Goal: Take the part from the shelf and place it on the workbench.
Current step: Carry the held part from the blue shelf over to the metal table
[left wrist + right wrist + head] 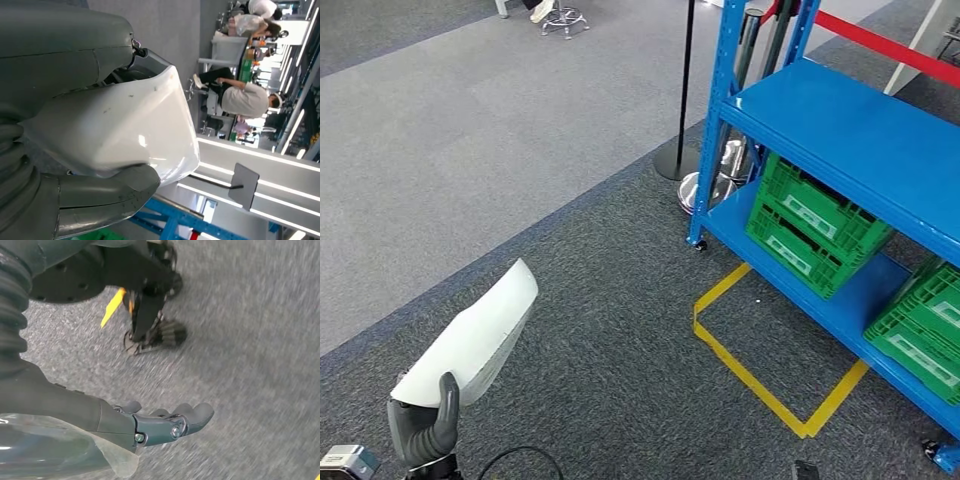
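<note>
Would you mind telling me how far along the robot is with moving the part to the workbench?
The pickup looks done: the left hand grips the white part, held above the carpet and apart from the blue shelf. Carrying is what is in hand. The right hand hangs over the floor holding nothing. Placing remains; the part has not yet been set down on any workbench.
</note>
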Tool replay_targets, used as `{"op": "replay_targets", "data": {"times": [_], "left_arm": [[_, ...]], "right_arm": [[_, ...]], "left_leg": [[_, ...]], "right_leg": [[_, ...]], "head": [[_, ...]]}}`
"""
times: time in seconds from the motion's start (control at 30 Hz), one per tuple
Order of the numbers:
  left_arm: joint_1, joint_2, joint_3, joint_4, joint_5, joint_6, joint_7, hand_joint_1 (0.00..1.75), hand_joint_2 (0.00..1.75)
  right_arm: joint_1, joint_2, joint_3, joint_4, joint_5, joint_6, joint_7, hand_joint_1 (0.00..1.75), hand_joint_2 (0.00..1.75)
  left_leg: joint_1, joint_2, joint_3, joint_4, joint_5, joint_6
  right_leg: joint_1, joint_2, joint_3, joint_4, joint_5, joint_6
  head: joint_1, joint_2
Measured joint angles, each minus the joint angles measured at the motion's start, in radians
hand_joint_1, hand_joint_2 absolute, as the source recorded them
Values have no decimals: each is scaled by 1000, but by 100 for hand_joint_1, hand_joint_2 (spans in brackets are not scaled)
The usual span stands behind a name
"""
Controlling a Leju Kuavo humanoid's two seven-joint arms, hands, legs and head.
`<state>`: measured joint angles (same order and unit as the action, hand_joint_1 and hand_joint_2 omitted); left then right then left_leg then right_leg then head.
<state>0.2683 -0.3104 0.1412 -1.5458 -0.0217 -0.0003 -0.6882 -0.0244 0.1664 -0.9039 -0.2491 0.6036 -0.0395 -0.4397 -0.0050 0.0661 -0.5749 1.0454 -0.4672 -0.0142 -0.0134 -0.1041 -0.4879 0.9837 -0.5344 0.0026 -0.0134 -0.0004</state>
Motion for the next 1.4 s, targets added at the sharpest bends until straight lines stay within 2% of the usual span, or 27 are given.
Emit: {"op": "replay_targets", "data": {"times": [0.07, 0.1, 0.13, 0.2, 0.27, 0.33, 0.37, 0.43, 0.47, 0.53, 0.57, 0.63, 0.7, 0.77, 0.83, 0.87, 0.9, 0.97, 1.03, 1.07, 1.13, 1.17, 1.23, 1.27, 1.33, 1.37, 1.4], "left_arm": [[0, 0, -7, -2, 1, 7, 0, 175, 175], [1, 0, -9, -3, 1, 9, 0, 175, 175], [3, 0, -11, -4, 1, 10, 0, 175, 175], [2, -1, -15, -7, 2, 11, 0, 175, 175], [0, -1, -20, -8, 2, 11, 0, 175, 175], [1, 0, -23, -8, 2, 11, 0, 175, 175], [1, 0, -23, -8, 2, 11, 0, 175, 175], [2, 0, -23, -8, 2, 11, 0, 175, 175], [1, 0, -24, -8, 3, 11, 0, 175, 175], [1, 0, -26, -8, 6, 14, 0, 175, 175], [2, 1, -27, -8, 8, 16, 0, 175, 175], [4, 2, -29, -9, 10, 20, 0, 175, 175], [5, 3, -29, -9, 10, 24, 0, 175, 175], [5, 4, -32, -10, 13, 26, 0, 175, 175], [5, 5, -37, -10, 17, 28, 0, 175, 175], [6, 6, -39, -10, 19, 30, 0, 175, 175], [6, 6, -40, -10, 19, 31, 0, 175, 175], [6, 6, -44, -10, 20, 33, 0, 175, 175], [5, 6, -50, -12, 20, 37, 0, 175, 175], [5, 7, -52, -13, 20, 42, 0, 175, 175], [7, 8, -56, -14, 21, 52, -1, 175, 175], [8, 9, -57, -16, 21, 56, -1, 175, 175], [7, 10, -63, -20, 22, 61, -1, 175, 175], [5, 9, -67, -21, 22, 62, -1, 175, 175], [5, 9, -72, -21, 23, 64, -1, 175, 175], [6, 10, -73, -21, 23, 66, -1, 175, 175], [7, 10, -73, -21, 24, 67, -1, 175, 175]], "right_arm": [[-3, -8, 1, 0, 5, 13, 4, 0, 175], [-4, -12, 2, 0, 7, 16, 6, 0, 175], [-6, -15, 3, 0, 9, 18, 6, 0, 175], [-9, -22, 5, 0, 11, 20, 6, 0, 175], [-6, -27, 7, 0, 11, 21, 7, 0, 175], [-1, -30, 8, 1, 11, 21, 8, 0, 175], [1, -31, 8, 2, 11, 21, 8, 0, 175], [1, -33, 8, 2, 11, 21, 8, 0, 175], [1, -35, 9, 2, 12, 21, 8, 0, 175], [0, -38, 10, 2, 13, 25, 7, 0, 175], [0, -39, 10, 2, 15, 26, 7, 0, 175], [-1, -39, 11, 3, 16, 28, 7, 0, 175], [-3, -39, 12, 3, 17, 30, 6, 0, 175], [-1, -41, 12, 3, 19, 30, 4, 0, 175], [2, -44, 12, 3, 23, 29, 3, 0, 175], [2, -45, 12, 3, 25, 29, 2, 0, 175], [2, -45, 12, 3, 27, 29, 1, 0, 175], [0, -46, 12, 3, 32, 30, -2, 0, 175], [-3, -46, 12, 3, 37, 31, -5, 0, 175], [-4, -46, 12, 3, 39, 32, -7, 0, 175], [-7, -46, 12, 3, 45, 33, -10, 0, 175], [-9, -47, 12, 3, 48, 34, -11, 0, 175], [-10, -47, 12, 3, 51, 35, -13, 0, 175], [-9, -48, 12, 3, 52, 35, -14, 0, 175], [-5, -48, 12, 4, 53, 35, -14, 0, 175], [-3, -48, 12, 5, 54, 35, -14, 0, 175], [-2, -49, 11, 5, 56, 34, -15, 0, 175]], "left_leg": [[-11, 20, 15, -40, 1, 15], [-12, 8, 10, -43, 3, 22], [-12, -4, 9, -47, 6, 29], [-7, -27, 7, -56, 15, 45], [-6, -51, 2, -58, 21, 56], [-8, -79, -2, -57, 24, 60], [-9, -94, -2, -56, 25, 59], [-9, -123, -2, -53, 27, 57], [-10, -135, -3, -49, 28, 54], [-11, -157, -12, -40, 29, 47], [-10, -167, -17, -38, 32, 41], [-7, -183, -26, -36, 37, 28], [-7, -154, -42, -5, 16, 16], [-4, -100, -88, 105, -49, 4], [5, -80, -141, 234, -106, -6], [8, -76, -150, 259, -109, -9], [11, -73, -137, 241, -91, -10], [11, -47, -66, 111, -31, -7], [3, -15, -6, -6, 1, 3], [-2, -7, 4, -30, 2, 9], [-6, -24, 0, -35, 4, 22], [-6, -34, 0, -39, 7, 30], [-3, -54, 3, -49, 15, 45], [-2, -64, 2, -50, 16, 49], [-5, -88, 0, -50, 18, 54], [-7, -101, 0, -50, 18, 54], [-8, -115, 1, -49, 18, 54]], "right_leg": [[4, -21, 0, 1, -2, 12], [3, -33, 2, 0, -2, 19], [2, -30, 1, 2, -7, 25], [-2, 20, -18, 44, -43, 32], [-3, 84, -78, 172, -109, 33], [-2, 101, -139, 291, -145, 31], [-1, 104, -146, 299, -133, 30], [-2, 116, -106, 197, -60, 27], [-3, 138, -75, 125, -27, 25], [-7, 173, -35, 31, 3, 22], [-6, 180, -31, 19, 1, 20], [-6, 159, -27, 16, 7, 11], [-8, 135, -23, 11, 14, 0], [-8, 108, -23, 10, 16, -5], [-6, 77, -24, 10, 15, -6], [-5, 63, -24, 10, 14, -6], [-5, 50, -23, 10, 13, -5], [-5, 27, -18, 10, 9, 1], [-2, 9, -16, 11, 4, 11], [0, -1, -15, 11, 2, 16], [-1, -18, -12, 8, 0, 28], [-4, -12, -13, 12, -6, 34], [-7, 35, -40, 70, -46, 40], [-8, 67, -70, 132, -78, 40], [-6, 98, -140, 269, -128, 39], [-6, 102, -162, 304, -129, 38], [-5, 104, -166, 298, -109, 36]], "head": [[1, 0], [0, 0], [1, 0], [4, 0], [8, 0], [9, 0], [9, 0], [10, 0], [10, 0], [9, 0], [8, 0], [9, 0], [5, 0], [-1, 0], [-4, 0], [-4, 0], [-4, 0], [-4, 0], [-3, 0], [-2, 0], [-1, 0], [0, 0], [5, 0], [8, 0], [12, 0], [12, 0], [12, 0]]}}
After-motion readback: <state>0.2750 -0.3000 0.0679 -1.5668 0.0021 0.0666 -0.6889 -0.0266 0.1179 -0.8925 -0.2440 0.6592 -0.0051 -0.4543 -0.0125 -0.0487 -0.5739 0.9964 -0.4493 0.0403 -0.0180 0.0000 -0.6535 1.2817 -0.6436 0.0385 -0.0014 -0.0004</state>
